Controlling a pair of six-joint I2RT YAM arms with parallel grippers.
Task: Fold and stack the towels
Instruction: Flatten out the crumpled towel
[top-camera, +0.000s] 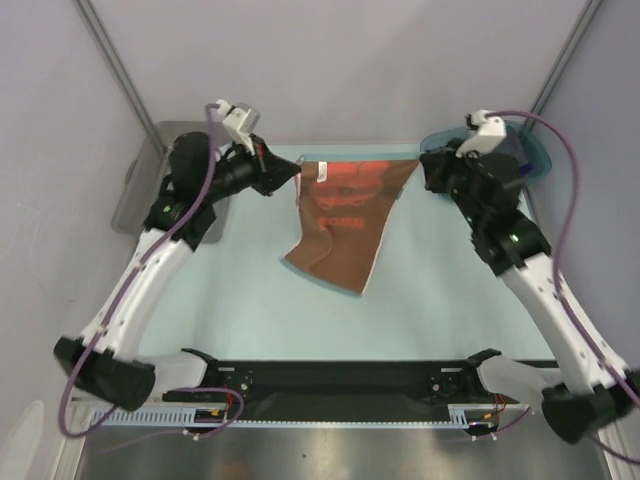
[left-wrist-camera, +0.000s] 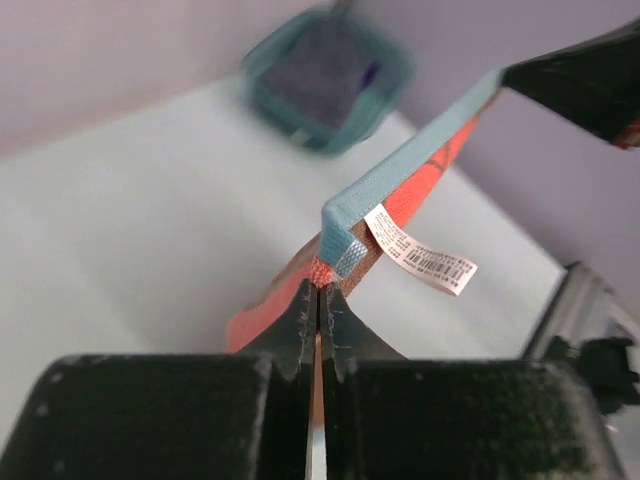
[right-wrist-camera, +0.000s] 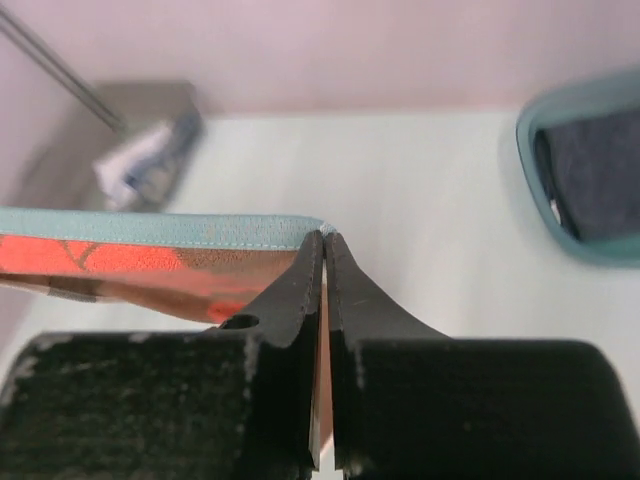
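Note:
The orange-red towel (top-camera: 345, 215) with a light-blue hem and dark print hangs stretched between both grippers above the table; its lower edge hangs free. My left gripper (top-camera: 297, 172) is shut on its left top corner, seen in the left wrist view (left-wrist-camera: 322, 285) beside a white label (left-wrist-camera: 420, 258). My right gripper (top-camera: 423, 165) is shut on the right top corner, seen in the right wrist view (right-wrist-camera: 324, 240). The towel's hem (right-wrist-camera: 160, 229) runs taut to the left. A dark grey-blue towel (right-wrist-camera: 600, 170) lies in the teal bin.
A teal translucent bin (top-camera: 530, 155) stands at the back right, just behind my right arm; it also shows in the left wrist view (left-wrist-camera: 325, 85). A grey plastic bin (top-camera: 150, 180) stands at the back left, under my left arm. A black bar (top-camera: 340, 375) lies at the near edge.

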